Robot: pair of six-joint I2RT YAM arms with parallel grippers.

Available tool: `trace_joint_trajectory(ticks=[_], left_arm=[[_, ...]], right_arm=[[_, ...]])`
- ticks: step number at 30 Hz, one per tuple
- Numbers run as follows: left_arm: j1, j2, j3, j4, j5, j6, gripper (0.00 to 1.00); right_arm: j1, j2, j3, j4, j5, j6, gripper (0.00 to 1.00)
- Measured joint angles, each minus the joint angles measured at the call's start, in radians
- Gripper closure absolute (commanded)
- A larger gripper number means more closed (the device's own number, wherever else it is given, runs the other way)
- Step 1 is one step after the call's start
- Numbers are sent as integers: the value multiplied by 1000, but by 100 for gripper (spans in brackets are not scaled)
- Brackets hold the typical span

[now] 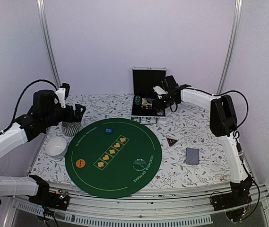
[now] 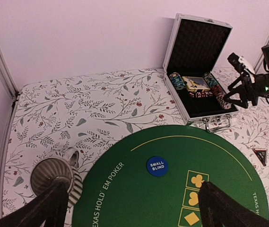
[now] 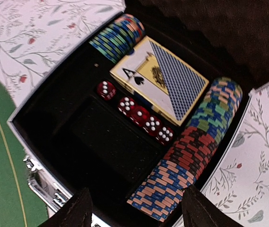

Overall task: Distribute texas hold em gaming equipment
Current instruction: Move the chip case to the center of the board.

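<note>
An open silver case [image 1: 148, 101] stands at the back centre. In the right wrist view it holds a long row of multicoloured poker chips [image 3: 195, 146], a shorter chip row [image 3: 117, 35], a boxed card deck [image 3: 160, 78] and several red dice [image 3: 136, 113]. My right gripper [image 3: 134, 208] hovers open just above the case's near end, by the long chip row. On the green poker mat [image 1: 113, 175] lie a blue "small blind" disc [image 1: 108, 130], an orange disc [image 1: 81, 163] and a whitish disc [image 1: 139, 164]. My left gripper [image 2: 134, 208] is open and empty over the mat's left edge.
A striped cup [image 1: 71, 127] stands under my left gripper, with a white bowl [image 1: 56, 146] in front of it. A small dark red-edged triangle [image 1: 171, 141] and a grey-blue card stack [image 1: 192, 156] lie right of the mat. The case lid stands upright behind.
</note>
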Motion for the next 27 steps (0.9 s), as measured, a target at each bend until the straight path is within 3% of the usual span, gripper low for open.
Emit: trace_joint_trajectory(ticks=[7,10,14,20,27], left_arm=[[0,5,-2,1,0,11,2],[3,7,-2,1,0,18,2],[8,17,-2,5,0,25,2],[14,36,-2,7,2,29,2],[17,39,-2,7,4,29,2]], right_arm=[[-74,-60,12,24,-193,-188,31],[-116,-60,10,29,-266,-280,38],[-148,-60,-13,29,-342,-432,38],[-130,-60,-61,23,-402,-652,45],[-124,-59,-63,29,-433,-825,47]])
